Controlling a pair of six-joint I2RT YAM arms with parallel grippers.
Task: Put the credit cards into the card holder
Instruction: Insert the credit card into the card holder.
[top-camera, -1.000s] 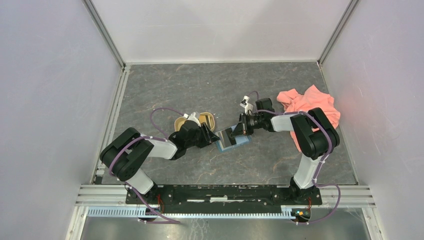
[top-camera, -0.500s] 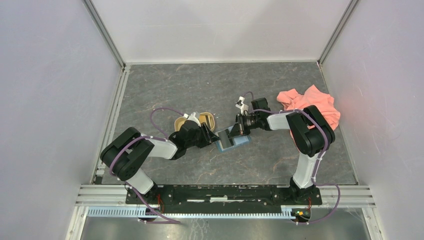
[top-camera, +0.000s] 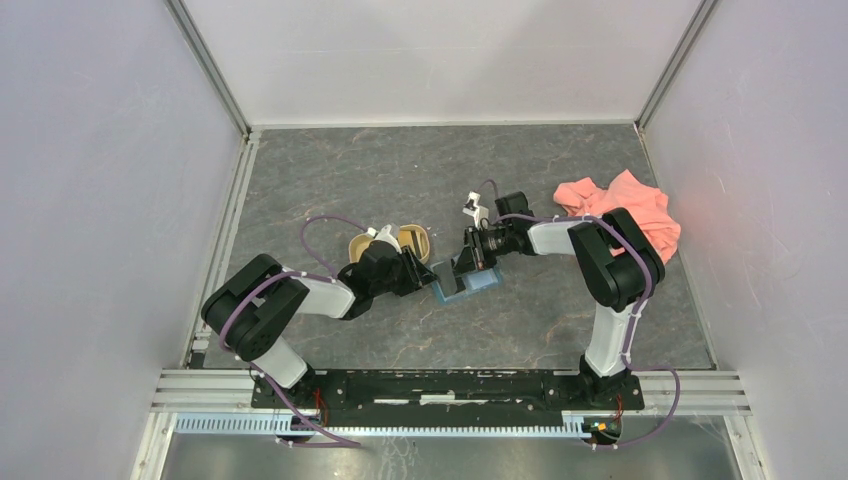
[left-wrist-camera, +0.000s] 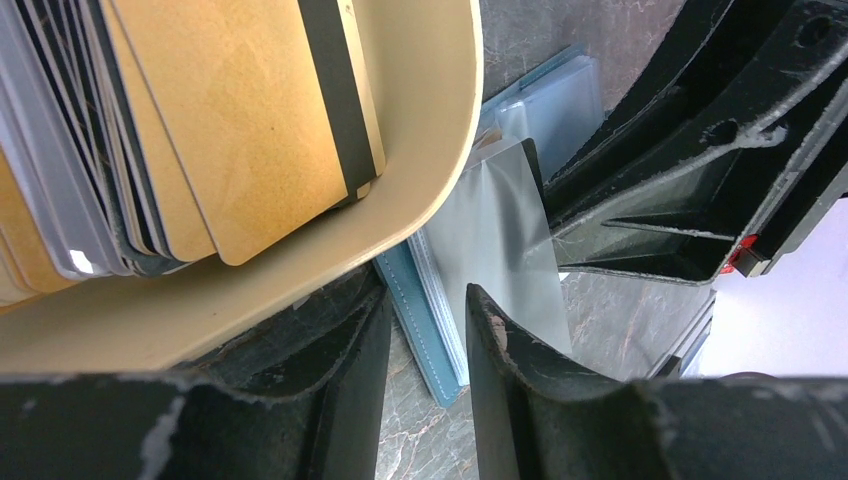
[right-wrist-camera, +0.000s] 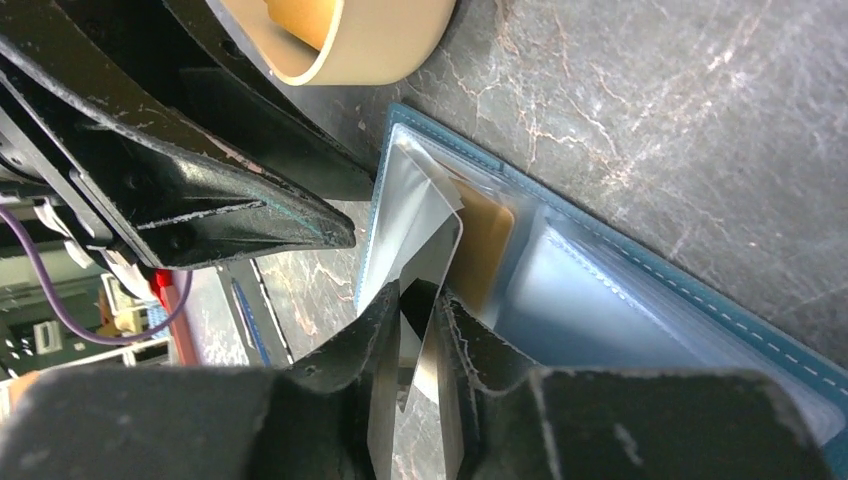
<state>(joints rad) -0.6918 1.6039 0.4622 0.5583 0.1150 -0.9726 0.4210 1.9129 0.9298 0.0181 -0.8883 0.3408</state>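
The teal card holder (top-camera: 480, 283) lies open on the table, its clear pockets (right-wrist-camera: 620, 300) facing up; one pocket holds a gold card (right-wrist-camera: 490, 250). A silvery credit card (right-wrist-camera: 425, 235) stands on edge with its tip at a pocket's mouth. My right gripper (right-wrist-camera: 420, 300) has its fingers slightly parted around that card, open, with a dark gap on one side. More credit cards (left-wrist-camera: 230, 130), gold and dark, stand in the tan tray (left-wrist-camera: 400, 215). My left gripper (left-wrist-camera: 428, 298) is open, with the card holder's corner (left-wrist-camera: 430, 350) between its fingertips.
The tan tray (top-camera: 415, 238) sits just left of the card holder, touching my left arm's wrist. A pink cloth (top-camera: 620, 215) lies bunched at the right, behind my right arm. White walls and metal rails close in the table.
My right gripper has moved left over the card holder, tipping the silvery card steeper, and its fingers have parted slightly. The left arm has stayed put, its fingers a little closer.
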